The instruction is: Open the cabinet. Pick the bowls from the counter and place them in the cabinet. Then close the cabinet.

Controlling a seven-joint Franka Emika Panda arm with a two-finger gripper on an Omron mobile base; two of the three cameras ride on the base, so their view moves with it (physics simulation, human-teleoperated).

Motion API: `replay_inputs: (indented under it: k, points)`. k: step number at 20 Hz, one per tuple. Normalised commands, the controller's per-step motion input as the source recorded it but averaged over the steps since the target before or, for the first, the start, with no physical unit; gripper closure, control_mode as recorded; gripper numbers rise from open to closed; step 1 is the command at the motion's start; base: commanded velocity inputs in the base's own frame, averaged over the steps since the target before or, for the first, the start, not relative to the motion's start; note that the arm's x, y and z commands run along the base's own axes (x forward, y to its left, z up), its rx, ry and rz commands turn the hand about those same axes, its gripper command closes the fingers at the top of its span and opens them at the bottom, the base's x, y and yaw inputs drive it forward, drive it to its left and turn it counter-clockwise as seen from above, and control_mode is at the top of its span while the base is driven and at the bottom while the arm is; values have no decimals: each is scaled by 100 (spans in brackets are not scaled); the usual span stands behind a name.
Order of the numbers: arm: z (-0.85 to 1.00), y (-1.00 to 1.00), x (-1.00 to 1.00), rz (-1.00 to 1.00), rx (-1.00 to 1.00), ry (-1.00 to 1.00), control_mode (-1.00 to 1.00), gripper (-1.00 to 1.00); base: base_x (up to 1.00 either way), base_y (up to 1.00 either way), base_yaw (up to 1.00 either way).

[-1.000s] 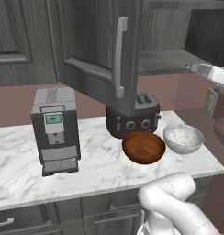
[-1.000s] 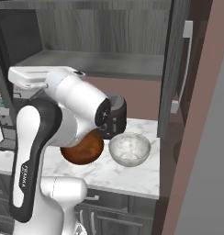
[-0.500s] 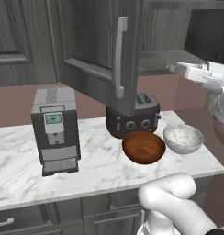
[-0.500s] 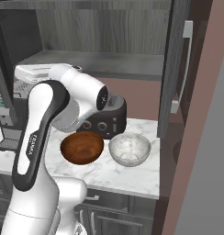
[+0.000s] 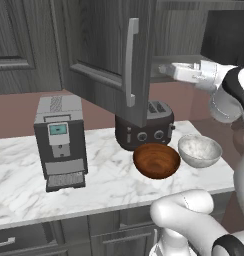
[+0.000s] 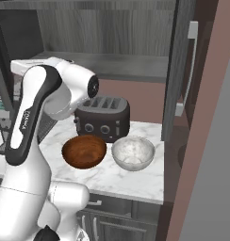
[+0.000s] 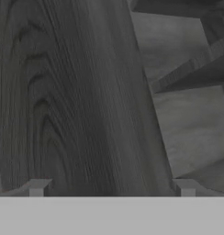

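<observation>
The cabinet (image 5: 104, 55) stands open. Its left door swings out over the counter, with a long silver handle (image 5: 131, 62). Its right door (image 6: 180, 66) is open too, showing a bare shelf (image 6: 117, 66). A reddish-brown bowl (image 5: 156, 160) (image 6: 84, 150) and a pale grey-white bowl (image 5: 199, 150) (image 6: 133, 153) sit side by side on the marble counter, in front of the black toaster. My gripper (image 5: 166, 69) hangs high above them at shelf height, beside the left door. In the hand view its fingertips (image 7: 38, 186) stand wide apart, open and holding nothing, facing dark wood grain.
A black toaster (image 5: 144, 127) (image 6: 102, 117) stands behind the bowls. A grey coffee machine (image 5: 60, 142) occupies the counter's left part. The marble counter (image 5: 104, 185) ends just right of the pale bowl. Drawer fronts lie below it.
The hand has swung left from the right edge of the left base view toward the cabinet opening. The arm has lifted clear of the bowls in the right base view. The bowls stayed put.
</observation>
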Motion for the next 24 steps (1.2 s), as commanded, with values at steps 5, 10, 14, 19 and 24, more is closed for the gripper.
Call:
replay_inputs:
  k: [5, 10, 14, 19, 24]
  points:
    - [-7, 37, 47, 0, -5, 0, -100, -100, 0, 0, 0]
    - [-17, 14, 63, 1, 0, 0, -100, -100, 0, 0, 0]
    - [-25, 14, 62, 5, 0, 0, -100, -100, 0, 0, 0]
    - [-21, 13, 56, 7, 0, -1, -100, -100, 0, 0, 0]
    - [-8, 50, 7, 5, 0, -6, -100, -100, 0, 0, 0]
